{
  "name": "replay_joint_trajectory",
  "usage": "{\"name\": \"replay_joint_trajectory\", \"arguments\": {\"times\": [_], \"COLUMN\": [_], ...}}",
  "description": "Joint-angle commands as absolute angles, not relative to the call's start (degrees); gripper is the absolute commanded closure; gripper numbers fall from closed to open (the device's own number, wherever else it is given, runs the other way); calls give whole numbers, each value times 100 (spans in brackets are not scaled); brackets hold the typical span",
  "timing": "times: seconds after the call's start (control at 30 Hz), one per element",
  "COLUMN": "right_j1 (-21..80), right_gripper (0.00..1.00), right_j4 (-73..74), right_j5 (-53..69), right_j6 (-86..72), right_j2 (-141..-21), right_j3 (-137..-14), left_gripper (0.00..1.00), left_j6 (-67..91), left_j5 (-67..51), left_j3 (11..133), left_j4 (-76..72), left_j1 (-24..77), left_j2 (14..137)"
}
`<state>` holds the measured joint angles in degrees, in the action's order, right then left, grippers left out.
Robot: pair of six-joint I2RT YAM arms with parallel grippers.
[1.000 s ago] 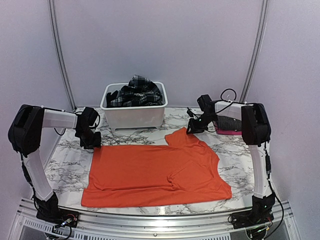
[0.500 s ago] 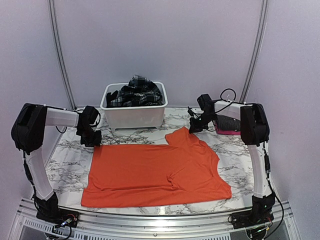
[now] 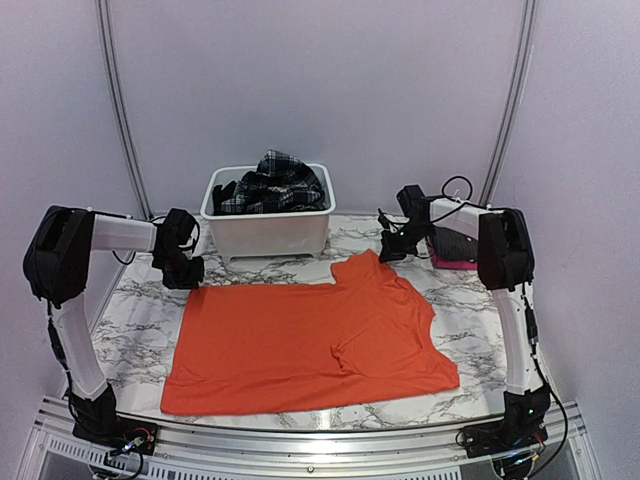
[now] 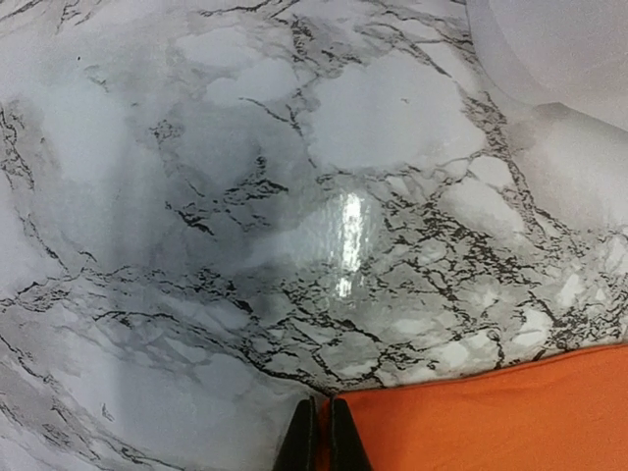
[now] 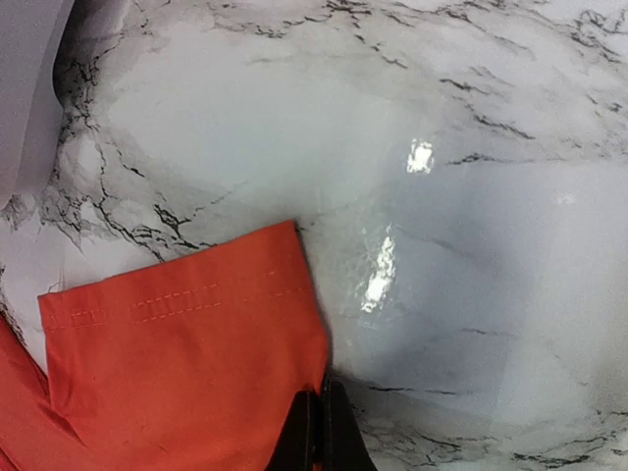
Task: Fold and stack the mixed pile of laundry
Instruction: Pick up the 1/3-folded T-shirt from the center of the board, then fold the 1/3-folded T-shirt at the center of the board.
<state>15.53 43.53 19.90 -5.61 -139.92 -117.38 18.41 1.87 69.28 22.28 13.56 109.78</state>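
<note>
The large bright orange fabric T-shirt lies spread flat on the white, grey-veined marble-pattern table. It fills the near and middle area, with its hem along the 6 o'clock edge and a small crease near its centre.

The left gripper sits at the shirt's 10 o'clock corner. In the left wrist view its fingertips are pressed together on the cloth edge, and only the tips show, cut off by the bottom of the picture.

The right gripper sits at the 1 o'clock sleeve. Its fingertips are likewise closed at the edge of the stitched sleeve. Cloth appears to run between them, though the contact is hard to make out.

At 12 o'clock the white rectangular plastic tub holds the black-and-white plaid skirt, mostly hidden by the tub wall.

At 2 o'clock a dark grey cloth piece lies on something pink, partly hidden behind the right arm.
</note>
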Motion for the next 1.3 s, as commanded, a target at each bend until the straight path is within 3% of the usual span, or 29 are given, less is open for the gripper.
{"name": "replay_joint_trajectory", "arguments": {"times": [0.0,0.43,1.0,1.27], "right_j1": [1521,1529,2069,2267], "right_gripper": [100,100,100,100], "right_j4": [4322,3930,3412,3064], "right_j5": [2071,2387,2350,2408], "right_j6": [-628,-836,-1865,-2467], "right_j2": [-13296,-11629,-8444,-7498], "right_j3": [-11388,-9728,-6569,-5074], "left_gripper": [100,100,100,100], "left_j6": [1593,1566,2169,3073], "left_j5": [28,-260,-777,156], "left_j3": [7014,6038,4095,4158], "left_j4": [2122,2025,2321,3320], "left_j1": [1319,1327,1421,2186], "left_j2": [10413,8876,6283,6540]}}
